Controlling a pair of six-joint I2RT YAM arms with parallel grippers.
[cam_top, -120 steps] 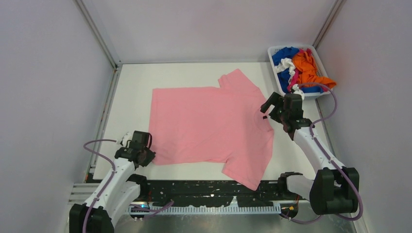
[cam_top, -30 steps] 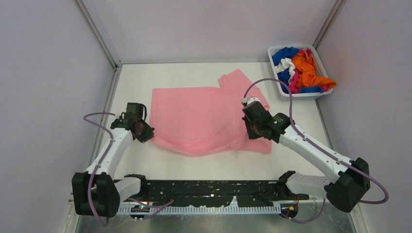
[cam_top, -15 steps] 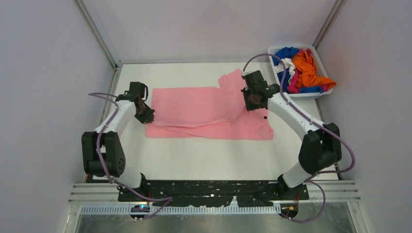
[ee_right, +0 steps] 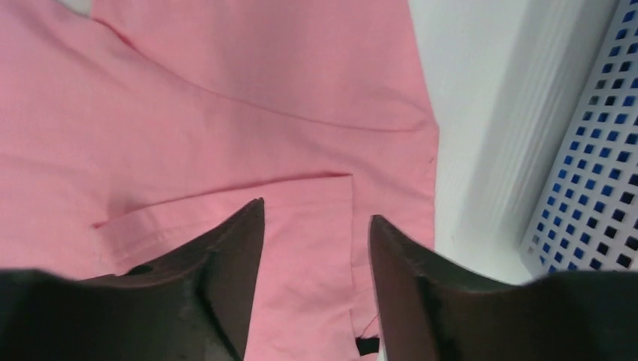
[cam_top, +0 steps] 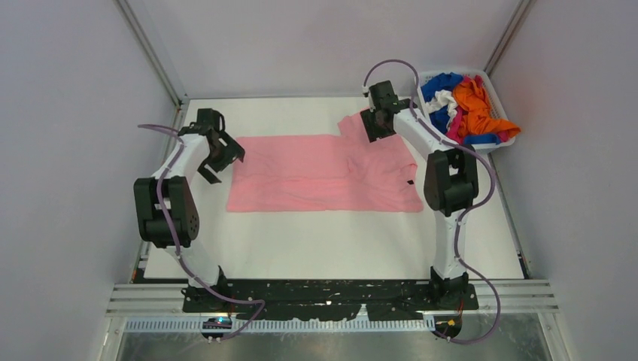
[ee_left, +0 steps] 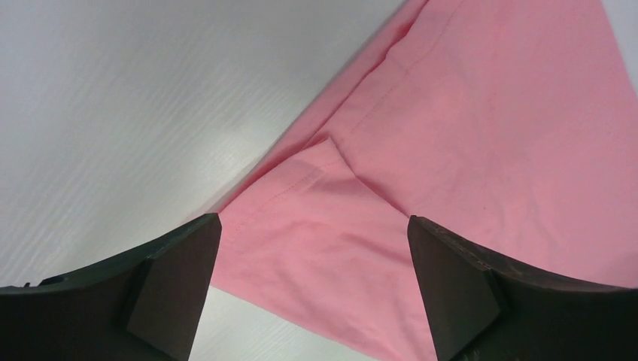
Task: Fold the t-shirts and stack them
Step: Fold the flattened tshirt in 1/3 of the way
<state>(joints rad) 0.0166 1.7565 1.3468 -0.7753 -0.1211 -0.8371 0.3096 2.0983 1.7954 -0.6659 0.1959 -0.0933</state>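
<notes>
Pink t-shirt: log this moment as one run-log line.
pink t-shirt: folded, flat on table | left gripper: open, over far-left corner | right gripper: open, over sleeve end

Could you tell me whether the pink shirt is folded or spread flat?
Folded once: the pink shirt lies as a doubled band, two layered edges showing at one corner.

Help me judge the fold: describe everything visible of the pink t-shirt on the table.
The pink t-shirt is soft light-pink cloth, folded once into a wide band, flat on the white table, mildly wrinkled. A short sleeve juts out at its far right corner; a small dark label shows near its right edge. The left gripper and right gripper hang open over its ends, gripping nothing.
</notes>
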